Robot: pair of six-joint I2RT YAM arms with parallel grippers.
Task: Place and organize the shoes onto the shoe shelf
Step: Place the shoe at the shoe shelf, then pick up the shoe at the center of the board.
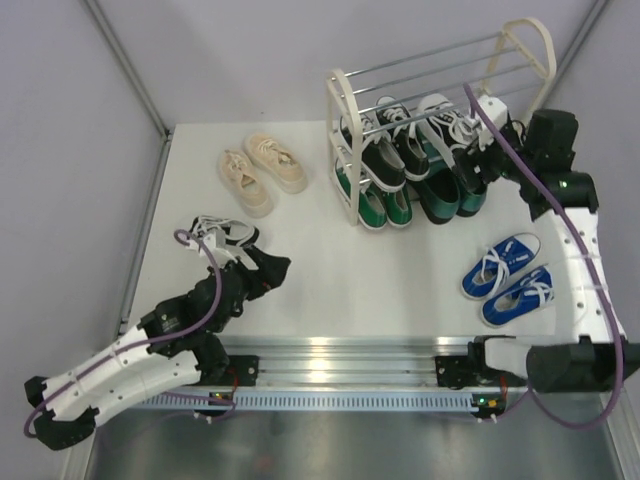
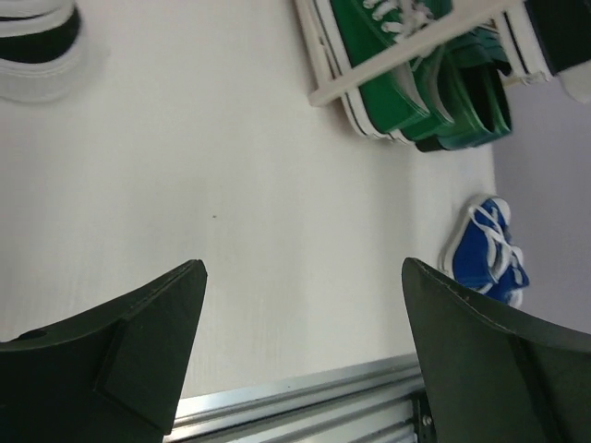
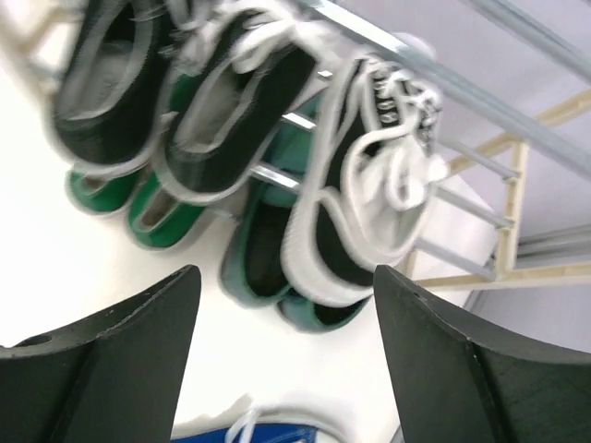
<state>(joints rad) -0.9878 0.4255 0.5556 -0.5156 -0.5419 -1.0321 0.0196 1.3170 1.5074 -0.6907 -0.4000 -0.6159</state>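
Left claw [image 2: 303,266] is held wide over the table [image 1: 340,275], nothing gripped. One striped sneaker [image 1: 226,232] is seen on the table just beyond it. Cream sneakers [image 1: 262,170] are set side by side further back. Shoe shelf [image 1: 343,110], rear right, is loaded: black sneakers [image 1: 385,150] on the middle rods, green sneakers [image 1: 385,208] and green loafers [image 1: 445,198] at the bottom. Other striped sneaker [image 3: 355,203] is laid on the rods right of the black pair. Right claw [image 3: 286,269] is spread wide just before it, nothing gripped. Blue sneakers [image 1: 508,280] are seen on the table, near right.
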